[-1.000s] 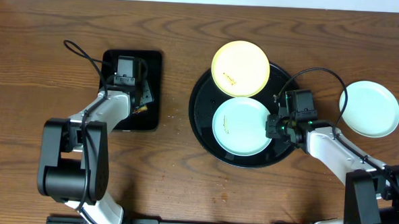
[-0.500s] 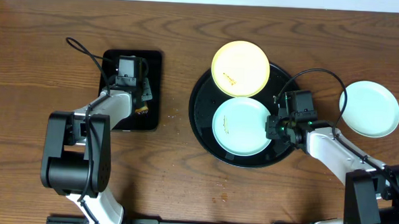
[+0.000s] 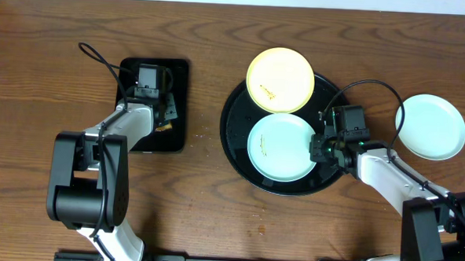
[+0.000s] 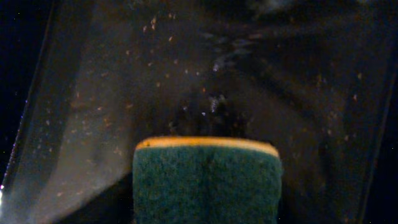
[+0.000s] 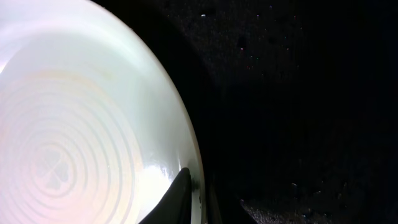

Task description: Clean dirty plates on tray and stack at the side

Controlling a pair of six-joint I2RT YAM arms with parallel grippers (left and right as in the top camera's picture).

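Grained wood table [image 3: 197, 215], glossy black tray [image 3: 233, 142], smooth glossy plates [image 3: 281, 147], rough green sponge [image 4: 206, 186]

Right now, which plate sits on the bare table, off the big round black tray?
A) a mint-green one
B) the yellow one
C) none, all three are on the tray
A: one mint-green plate lies on the table to the right of the round tray, while the yellow plate overlaps the tray's far rim and the other mint plate lies inside it.
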